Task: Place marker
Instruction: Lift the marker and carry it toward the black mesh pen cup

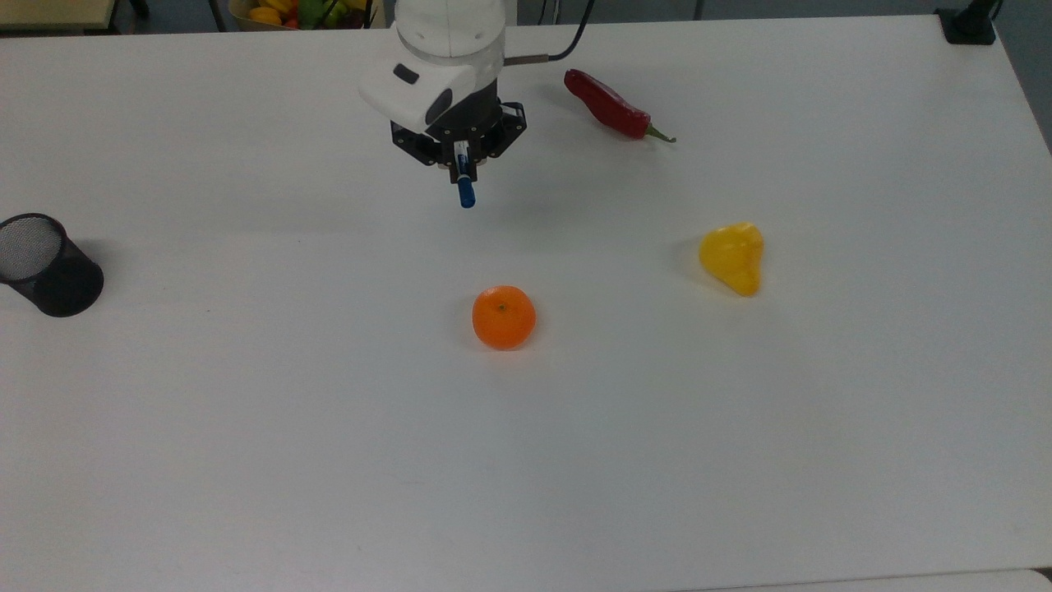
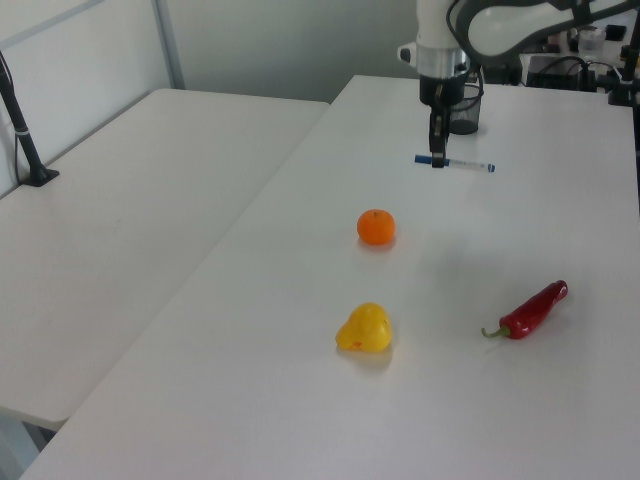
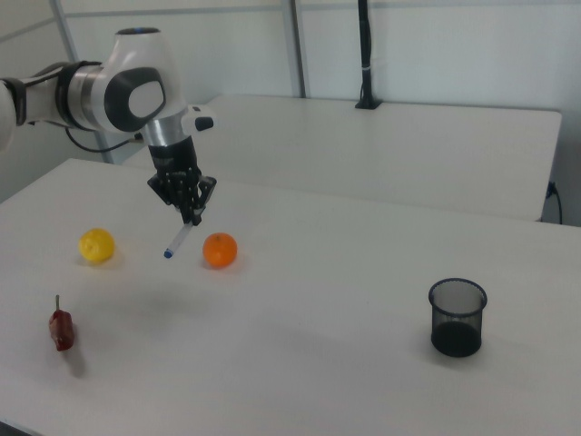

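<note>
My gripper (image 1: 458,167) is shut on the marker (image 1: 466,193), a slim white pen with a blue cap, and holds it in the air above the table (image 1: 246,427). In the left view the marker (image 2: 468,165) lies level, gripped near its blue-capped end, with the white body sticking out to the left view's right of the gripper (image 2: 437,159). From the right view the marker (image 3: 174,243) slants down out of the gripper (image 3: 194,216), high over the table's surface.
An orange (image 1: 503,316) sits mid-table. A yellow fruit (image 1: 731,256) lies to the top view's right and a red chili (image 1: 612,105) at the back. At the top view's far left stands a black mesh cup (image 1: 45,265). A fruit bowl (image 1: 300,12) sits beyond the table.
</note>
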### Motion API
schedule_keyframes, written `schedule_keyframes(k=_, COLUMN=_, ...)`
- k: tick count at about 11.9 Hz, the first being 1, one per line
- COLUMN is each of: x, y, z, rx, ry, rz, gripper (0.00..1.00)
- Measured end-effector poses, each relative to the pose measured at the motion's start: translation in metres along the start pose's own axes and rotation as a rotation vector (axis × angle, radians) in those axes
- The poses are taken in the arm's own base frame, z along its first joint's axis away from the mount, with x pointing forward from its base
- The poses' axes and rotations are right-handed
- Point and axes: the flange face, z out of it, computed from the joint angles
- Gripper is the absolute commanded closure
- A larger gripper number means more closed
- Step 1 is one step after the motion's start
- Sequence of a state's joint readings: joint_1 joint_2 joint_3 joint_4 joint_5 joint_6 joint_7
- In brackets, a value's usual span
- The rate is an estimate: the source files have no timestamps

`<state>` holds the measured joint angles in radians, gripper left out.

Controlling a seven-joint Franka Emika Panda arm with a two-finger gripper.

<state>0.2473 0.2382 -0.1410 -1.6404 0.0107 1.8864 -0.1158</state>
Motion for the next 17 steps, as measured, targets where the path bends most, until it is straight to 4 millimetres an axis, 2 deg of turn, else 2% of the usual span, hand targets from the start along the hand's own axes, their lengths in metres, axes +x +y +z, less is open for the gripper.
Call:
schedule_keyframes(k=2, x=0.003, y=0.015, z=-0.021, rx=0.016, ry=0.035, rz=0.032, gripper=1.00)
schedule_keyframes(k=3, x=0.003, y=0.030, z=-0.033, rx=0.021, ry=0.055, rz=0.058, gripper=1.00)
schedule_keyframes(k=5, x=0.001, y=0.049, z=-0.041, rx=0.020, ry=0.071, rz=0.089, gripper=1.00)
schedule_keyframes(k=9, x=-0.004, y=0.102, z=-0.056, rx=0.008, ry=0.147, rz=0.172, gripper=1.00)
schedule_keyframes(k=12, x=-0.011, y=0.158, z=-0.068, rx=-0.023, ry=0.258, rz=0.257, gripper=1.00)
schedule_keyframes(k=13, x=-0.012, y=0.171, z=-0.070, rx=-0.034, ry=0.288, rz=0.276, gripper=1.00)
schedule_keyframes(k=14, x=-0.015, y=0.193, z=-0.071, rx=-0.054, ry=0.335, rz=0.308, gripper=1.00)
schedule_keyframes(k=17, x=-0.023, y=0.238, z=-0.070, rx=-0.095, ry=0.413, rz=0.372, gripper=1.00)
